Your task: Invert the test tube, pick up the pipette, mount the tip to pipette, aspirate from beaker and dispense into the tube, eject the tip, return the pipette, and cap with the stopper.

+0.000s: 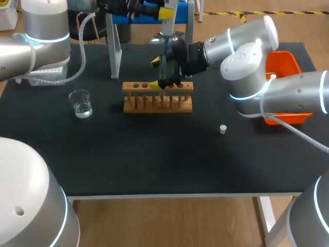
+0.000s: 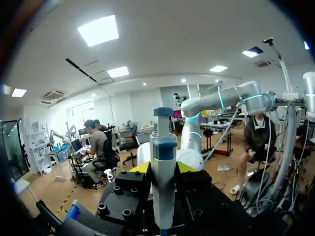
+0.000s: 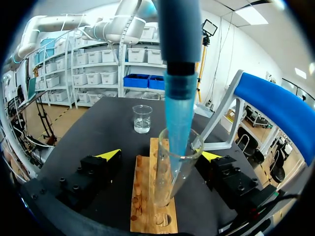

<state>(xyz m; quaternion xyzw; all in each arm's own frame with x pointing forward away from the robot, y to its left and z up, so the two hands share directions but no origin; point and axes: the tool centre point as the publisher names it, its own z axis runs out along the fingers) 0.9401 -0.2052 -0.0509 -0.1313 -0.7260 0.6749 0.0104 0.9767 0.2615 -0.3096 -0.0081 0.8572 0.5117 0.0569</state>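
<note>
Left gripper (image 2: 164,169): both fingers clamped on the pipette (image 2: 163,147), held upright above the rack. The blue pipette tip (image 3: 178,113) dips past the rim of the test tube (image 3: 170,172).

Right gripper (image 3: 161,155): fingers apart. The tube stands tilted between them with its foot in the wooden rack (image 1: 157,103), near one finger and clear of the other.

The rack sits mid-table, well apart from the front edge of the table (image 1: 154,159). The beaker (image 1: 80,103) stands well to its left, and the stopper (image 1: 223,129) lies apart toward the right front. The orange bin (image 1: 285,64) sits at the right edge, and the pipette stand (image 1: 115,51) is near the far edge.
</note>
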